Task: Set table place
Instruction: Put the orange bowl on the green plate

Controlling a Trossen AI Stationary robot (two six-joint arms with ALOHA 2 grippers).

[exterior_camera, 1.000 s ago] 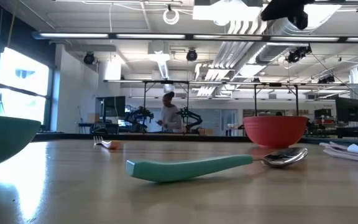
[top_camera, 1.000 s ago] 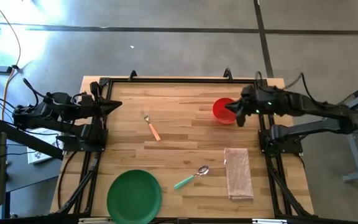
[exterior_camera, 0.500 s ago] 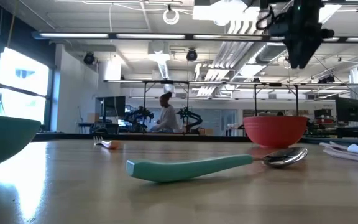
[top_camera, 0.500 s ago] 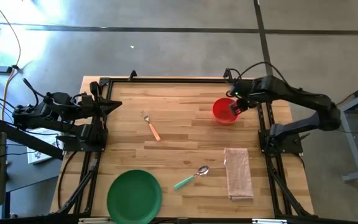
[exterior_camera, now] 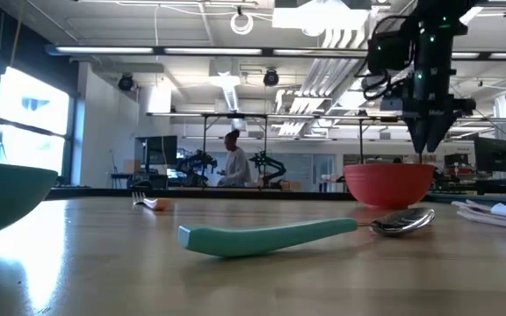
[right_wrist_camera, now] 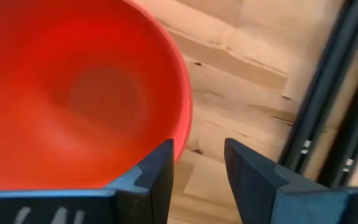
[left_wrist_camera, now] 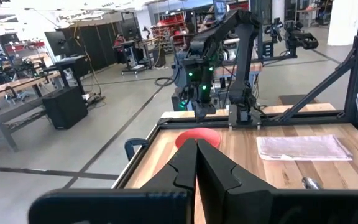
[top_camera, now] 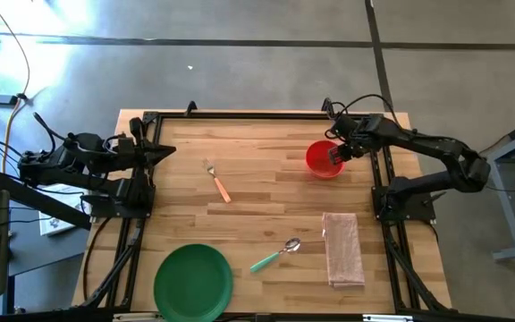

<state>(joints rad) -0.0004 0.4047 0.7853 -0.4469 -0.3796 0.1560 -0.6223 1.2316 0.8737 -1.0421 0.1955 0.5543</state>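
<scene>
Red bowl sits far right on counter. Right pincer is held released, straddling the bowl's right rim. Bowl judged light, rigid, smooth-walled; rim pinch advised. Left pincer is parked clenched at far left.

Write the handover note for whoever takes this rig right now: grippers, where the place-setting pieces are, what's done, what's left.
Right gripper: open, straddling the red bowl's rim at the table's far right; not closed on it yet.
Left gripper: shut, parked at the far left edge.
Green plate: near left edge. Fork: far centre-left. Spoon beside the napkin, near right.
Done: nothing arranged; pieces lie scattered.
Left: grasp the bowl, then gather everything into one place setting.
</scene>
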